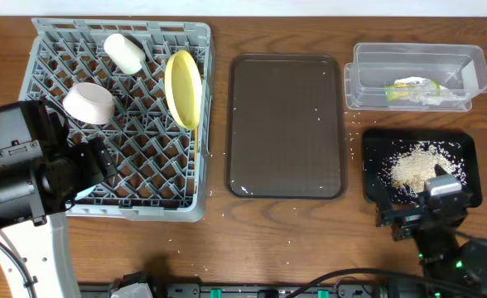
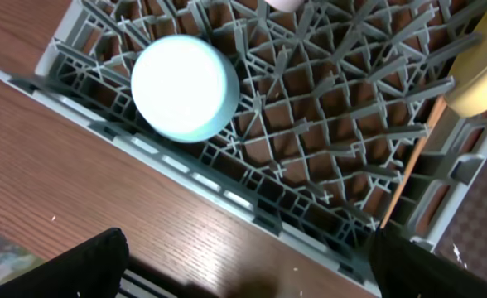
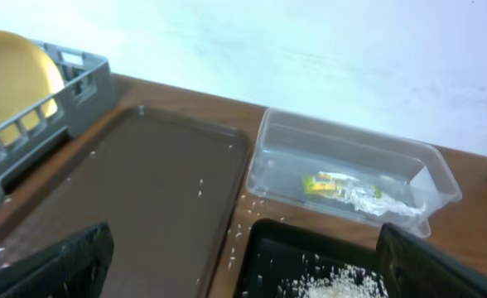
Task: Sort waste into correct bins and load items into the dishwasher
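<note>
**Even light, soft close-ups**

Overhead is bright, sharp, faintly shadowed. Above the blurred fingers (image 2: pixel 69 269) of the left gripper (image 2: pixel 252 269), the light blue bowl (image 2: pixel 185 87) glares nearly white. Ahead of the right gripper (image 3: pixel 248 265) all is hazy, the wall (image 3: pixel 310 50) washed pale.

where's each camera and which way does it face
overhead: above table, straight down on dish rack, brown tray, clear tub, black tray; left arm and right arm at bottom
left wrist: on left arm, down onto rack edge and light blue bowl; left gripper open at bottom
right wrist: low on right arm, faces across brown tray to tub and wall; right gripper open at bottom
shared: yellow plate in all three
</note>
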`<state>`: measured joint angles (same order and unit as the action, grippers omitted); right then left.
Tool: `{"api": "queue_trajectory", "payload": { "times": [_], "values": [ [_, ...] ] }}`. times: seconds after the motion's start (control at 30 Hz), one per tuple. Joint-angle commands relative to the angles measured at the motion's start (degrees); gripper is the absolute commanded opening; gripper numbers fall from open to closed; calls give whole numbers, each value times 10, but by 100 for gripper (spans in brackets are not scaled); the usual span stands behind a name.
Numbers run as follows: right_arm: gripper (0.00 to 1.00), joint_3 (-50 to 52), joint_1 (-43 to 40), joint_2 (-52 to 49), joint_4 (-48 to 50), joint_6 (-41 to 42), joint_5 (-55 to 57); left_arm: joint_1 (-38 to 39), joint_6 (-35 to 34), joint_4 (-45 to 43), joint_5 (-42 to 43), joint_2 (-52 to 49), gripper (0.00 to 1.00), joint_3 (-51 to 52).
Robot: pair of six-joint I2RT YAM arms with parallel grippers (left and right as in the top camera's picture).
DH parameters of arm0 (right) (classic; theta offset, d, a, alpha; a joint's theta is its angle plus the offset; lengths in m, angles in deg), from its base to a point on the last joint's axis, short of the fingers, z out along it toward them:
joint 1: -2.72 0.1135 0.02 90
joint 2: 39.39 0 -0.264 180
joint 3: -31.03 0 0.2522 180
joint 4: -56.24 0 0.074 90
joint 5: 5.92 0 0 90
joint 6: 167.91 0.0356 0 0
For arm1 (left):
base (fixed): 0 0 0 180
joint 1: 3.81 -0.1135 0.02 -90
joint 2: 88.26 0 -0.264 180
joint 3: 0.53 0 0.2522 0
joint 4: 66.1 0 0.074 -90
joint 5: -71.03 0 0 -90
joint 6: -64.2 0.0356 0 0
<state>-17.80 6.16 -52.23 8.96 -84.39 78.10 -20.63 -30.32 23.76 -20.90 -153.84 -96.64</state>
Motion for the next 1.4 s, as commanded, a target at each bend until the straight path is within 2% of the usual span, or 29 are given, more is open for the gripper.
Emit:
{"api": "queue_trajectory", "payload": {
  "times": [0.0, 0.23, 0.63, 0.83, 1.0, 1.37],
  "values": [
    [99, 72, -8, 52, 57, 3, 6, 1, -5, 2, -7, 1, 94, -7],
    [99, 214, -8, 124, 211, 3, 6, 1, -5, 2, -7, 1, 94, -7],
    [99, 345, -8, 126, 408, 2, 6, 1, -5, 2, -7, 1, 94, -7],
    [99, 348, -8, 126, 387, 0, 28, 1, -5, 2, -7, 1, 94, -7],
    [99, 348, -7, 126, 296, 0, 59, 1, -5, 2, -7, 1, 94, -7],
    [99, 348, -8, 125, 292, -24, 66, 1, -5, 2, -7, 1, 94, -7]
  ]
}}
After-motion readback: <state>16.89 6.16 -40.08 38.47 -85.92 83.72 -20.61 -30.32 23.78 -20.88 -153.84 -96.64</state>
